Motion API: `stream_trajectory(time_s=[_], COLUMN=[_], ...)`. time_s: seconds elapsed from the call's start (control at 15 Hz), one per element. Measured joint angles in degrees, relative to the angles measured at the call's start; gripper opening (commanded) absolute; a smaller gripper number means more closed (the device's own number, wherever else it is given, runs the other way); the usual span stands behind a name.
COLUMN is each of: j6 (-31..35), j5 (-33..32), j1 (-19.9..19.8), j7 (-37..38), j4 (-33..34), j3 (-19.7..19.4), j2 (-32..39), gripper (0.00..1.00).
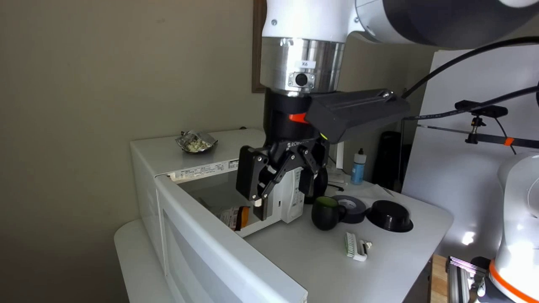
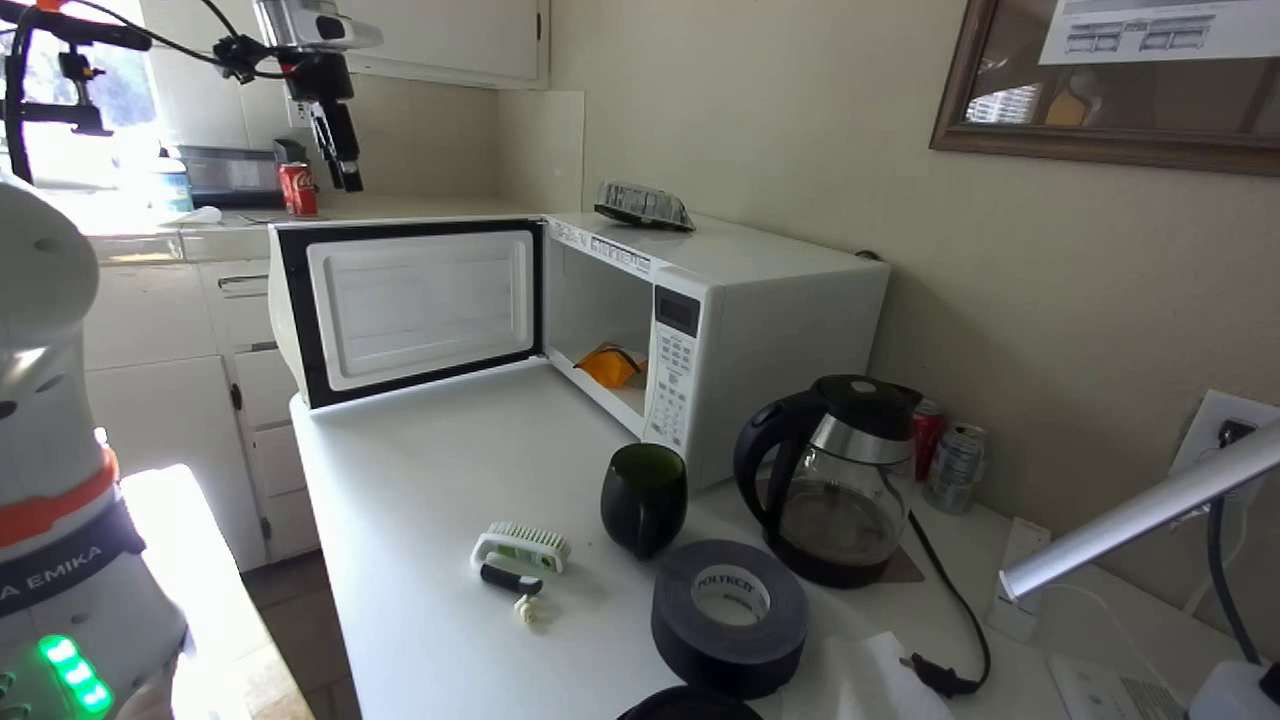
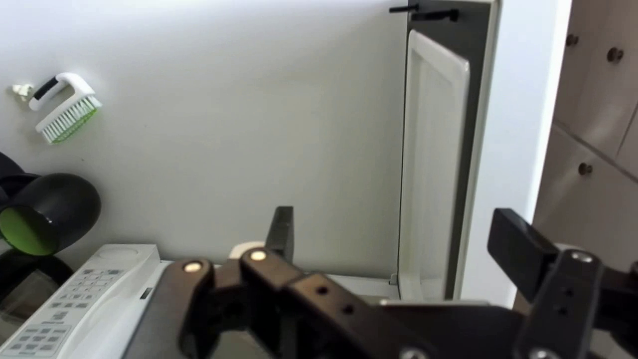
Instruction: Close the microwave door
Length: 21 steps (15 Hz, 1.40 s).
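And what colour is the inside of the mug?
The mug's inside is green, clearest in the wrist view.

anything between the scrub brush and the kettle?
Yes: the dark mug stands between the scrub brush and the kettle, as an exterior view shows.

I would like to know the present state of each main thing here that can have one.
Microwave door: wide open.
Gripper: open, holding nothing.
Microwave display: dark.
Kettle: upright, lid closed; filling unclear.
Mug: upright, contents unclear.
Brush: lying on its side.
Tape roll: lying flat.
Black bowl: whether upturned, cannot tell.
Silvery packet: open, pale pieces showing.
Cord plug: lying loose, unplugged.
Coca-Cola can: upright.
Blue bottle: upright.
Robot's light: lit green.
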Motion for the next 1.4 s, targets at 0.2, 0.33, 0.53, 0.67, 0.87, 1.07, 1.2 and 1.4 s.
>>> stream_trajectory(time_s=[0.2, 0.33, 0.53, 0.67, 0.87, 1.07, 1.2, 1.4], j6=[0.0, 0.1, 0.3, 0.4, 0.4, 0.6, 0.7, 1.3], j5=[3.7, 4.8, 5.3, 5.3, 5.4, 5.5, 5.6, 5.7], j1=[1.1, 2.1, 3.2, 3.5, 3.6, 4.0, 4.6, 4.9], j7=[-4.8, -7.5, -10.3, -11.7, -13.5, -14.7, -15.4, -15.6], j4=[-0.6, -0.6, -0.4, -0.1, 0.2, 0.8, 1.4, 1.7], j3=[0.3, 0.8, 1.5, 1.6, 1.6, 1.8, 2.2, 2.6], j2=[2.8, 4.7, 6.5, 7.1, 7.3, 7.0, 6.9, 7.0], gripper=[1.0, 1.0, 1.0, 1.0, 1.0, 1.0, 1.0, 1.0])
